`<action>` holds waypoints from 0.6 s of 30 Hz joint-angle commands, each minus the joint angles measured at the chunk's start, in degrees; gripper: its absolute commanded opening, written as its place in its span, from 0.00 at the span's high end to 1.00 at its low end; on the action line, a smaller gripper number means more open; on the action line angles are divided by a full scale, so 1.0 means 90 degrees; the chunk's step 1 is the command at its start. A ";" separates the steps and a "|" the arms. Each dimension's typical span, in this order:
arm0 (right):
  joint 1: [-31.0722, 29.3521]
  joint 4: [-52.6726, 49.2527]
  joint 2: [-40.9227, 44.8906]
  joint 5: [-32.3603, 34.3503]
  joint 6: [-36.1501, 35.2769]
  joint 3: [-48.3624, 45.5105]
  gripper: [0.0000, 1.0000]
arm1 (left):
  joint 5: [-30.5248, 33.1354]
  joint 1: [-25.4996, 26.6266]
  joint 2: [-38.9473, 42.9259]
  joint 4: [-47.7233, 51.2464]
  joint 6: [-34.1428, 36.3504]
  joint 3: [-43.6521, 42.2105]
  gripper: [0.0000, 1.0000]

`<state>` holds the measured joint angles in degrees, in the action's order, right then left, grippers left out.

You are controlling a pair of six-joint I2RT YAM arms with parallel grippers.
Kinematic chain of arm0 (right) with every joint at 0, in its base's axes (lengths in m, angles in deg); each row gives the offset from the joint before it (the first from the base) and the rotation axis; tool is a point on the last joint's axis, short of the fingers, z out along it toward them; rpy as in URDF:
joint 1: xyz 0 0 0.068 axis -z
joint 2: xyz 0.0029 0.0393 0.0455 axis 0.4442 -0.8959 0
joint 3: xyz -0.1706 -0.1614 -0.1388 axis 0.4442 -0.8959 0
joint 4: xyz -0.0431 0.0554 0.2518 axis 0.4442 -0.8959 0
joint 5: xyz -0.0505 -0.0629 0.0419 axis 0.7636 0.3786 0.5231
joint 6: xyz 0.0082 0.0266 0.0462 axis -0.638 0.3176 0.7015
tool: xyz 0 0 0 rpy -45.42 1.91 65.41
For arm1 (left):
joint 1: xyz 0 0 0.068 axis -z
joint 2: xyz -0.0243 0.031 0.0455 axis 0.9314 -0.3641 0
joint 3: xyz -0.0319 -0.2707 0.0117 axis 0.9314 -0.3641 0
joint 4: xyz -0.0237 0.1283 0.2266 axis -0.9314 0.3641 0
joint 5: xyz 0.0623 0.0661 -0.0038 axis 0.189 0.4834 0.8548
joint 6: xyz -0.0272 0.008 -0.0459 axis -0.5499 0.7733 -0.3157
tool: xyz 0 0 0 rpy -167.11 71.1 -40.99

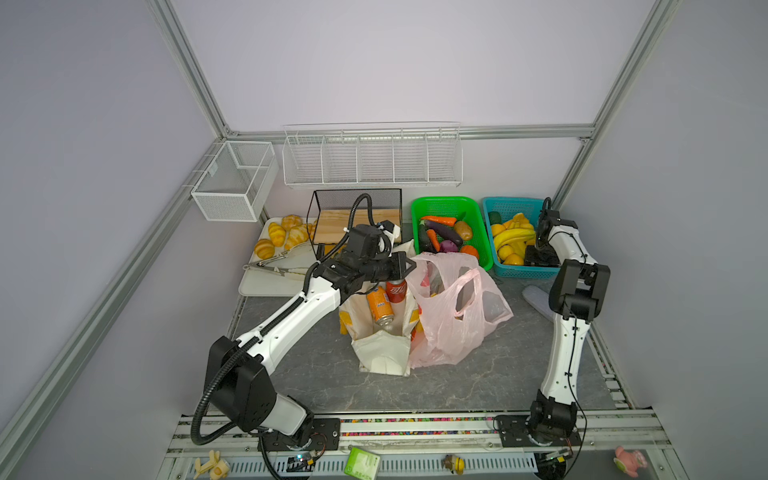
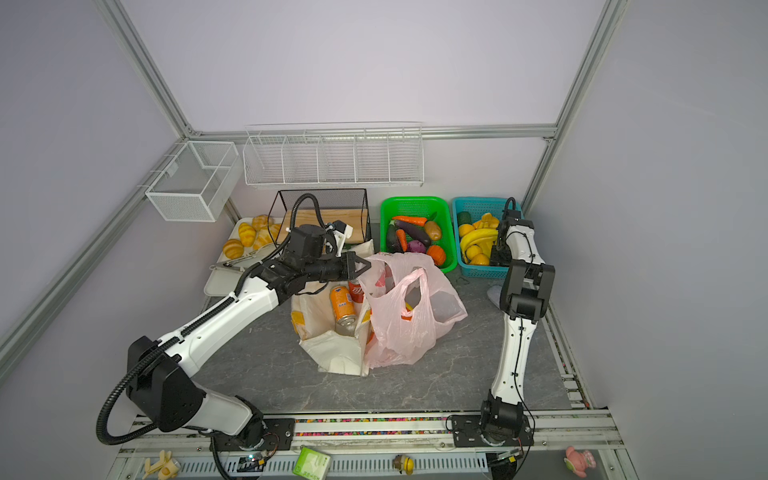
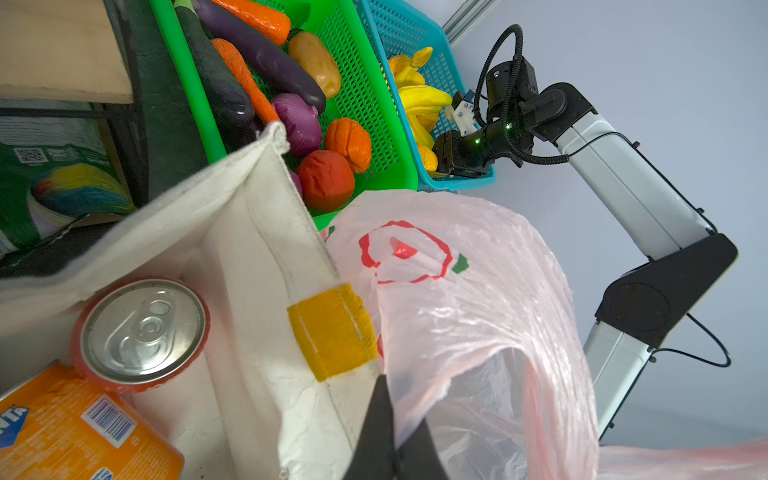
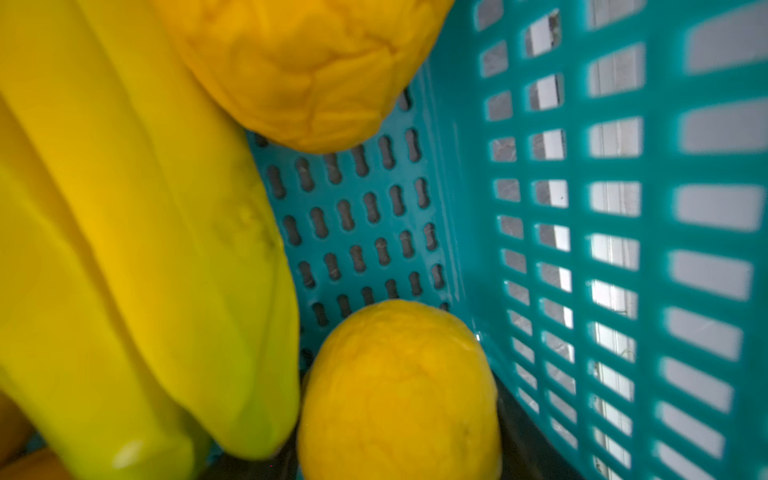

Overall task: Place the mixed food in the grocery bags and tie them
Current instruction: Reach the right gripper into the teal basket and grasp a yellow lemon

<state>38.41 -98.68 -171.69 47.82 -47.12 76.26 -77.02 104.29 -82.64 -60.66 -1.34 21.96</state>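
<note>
Yellow toy fruit (image 4: 399, 390) sits between the fingers of the right gripper (image 1: 539, 257), which is down inside the blue basket (image 1: 519, 272) at the basket's 5 o'clock corner. The jaws stand apart on either side of the fruit, and I cannot tell whether they press on it. The fruit is nearly round, so it offers no real long axis to line up with. The bananas (image 4: 124, 208) lie just beside it on one side and the basket wall is close on the other.

The left gripper (image 1: 409, 266) is fully closed at the 11 o'clock edge of the pink plastic bag (image 1: 449, 332). It looks to be pinching the rim, holding the mouth up and open. That bag stands in the middle of the worktop (image 1: 457, 382), touching the canvas tote (image 1: 382, 353) at its 9 o'clock.

In the tote the orange soda can (image 1: 380, 305) leans with its long axis running about 11 to 5 o'clock, silver end toward 5. The red cola can (image 1: 397, 291) stands upright just beside it, pull-tab end up.

The step in hand appears to be fetching fruit for the pink bag. Next, the right gripper needs to close on the fruit and lift straight up, clear of the bananas and the wall. It then carries the fruit toward 8 o'clock to the open mouth. Tying is not yet begun.
</note>
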 commanded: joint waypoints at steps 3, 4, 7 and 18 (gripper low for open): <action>0.0021 0.0392 0.1094 -0.0123 0.0059 -0.0533 0.56 | -0.0052 -0.0004 -0.0075 -0.0146 -0.0070 -0.0026 1.00; 0.0013 0.0500 0.1338 -0.0053 0.0089 -0.0687 0.56 | -0.0038 0.0001 -0.0076 -0.0143 -0.0071 -0.0026 1.00; -0.0043 0.0866 0.2106 0.0044 0.0176 -0.1253 0.58 | -0.0030 -0.0002 -0.0064 -0.0132 -0.0062 -0.0026 1.00; -0.0972 0.2552 0.5993 -0.1595 0.1121 -0.4618 0.60 | -0.0009 -0.0005 -0.0065 -0.0107 -0.0034 -0.0034 1.00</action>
<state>31.72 -80.80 -123.54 41.94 -41.22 41.18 -77.00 104.29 -82.66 -60.84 -1.34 21.96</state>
